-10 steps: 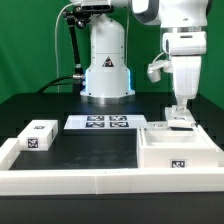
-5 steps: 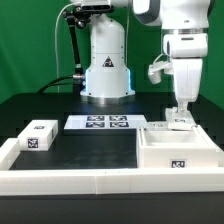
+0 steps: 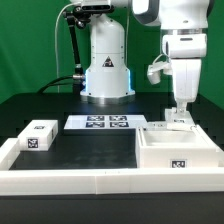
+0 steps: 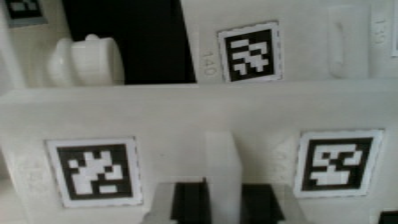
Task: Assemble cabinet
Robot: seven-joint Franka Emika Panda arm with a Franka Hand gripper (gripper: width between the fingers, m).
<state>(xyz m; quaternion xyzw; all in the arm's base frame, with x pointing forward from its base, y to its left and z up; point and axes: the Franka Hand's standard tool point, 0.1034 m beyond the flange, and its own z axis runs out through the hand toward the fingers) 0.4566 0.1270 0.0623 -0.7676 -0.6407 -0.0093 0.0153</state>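
Observation:
The cabinet [image 3: 196, 146], a large white open box with a tag on its front, stands at the exterior view's right. My gripper [image 3: 178, 116] points straight down at its far rim. In the wrist view the cabinet [image 4: 178, 115] fills the picture, with black-and-white tags on its faces. My gripper [image 4: 228, 202] has its two dark fingers [image 4: 187, 206] pressed on either side of a narrow white upright ridge of the cabinet. A rounded white knob-like part [image 4: 86, 60] lies beyond the wall.
A small white block with a tag [image 3: 40, 136] sits at the exterior view's left. The marker board [image 3: 101, 122] lies at the back centre. A long white border rail [image 3: 90, 181] runs along the front. The robot's base [image 3: 106, 65] stands behind.

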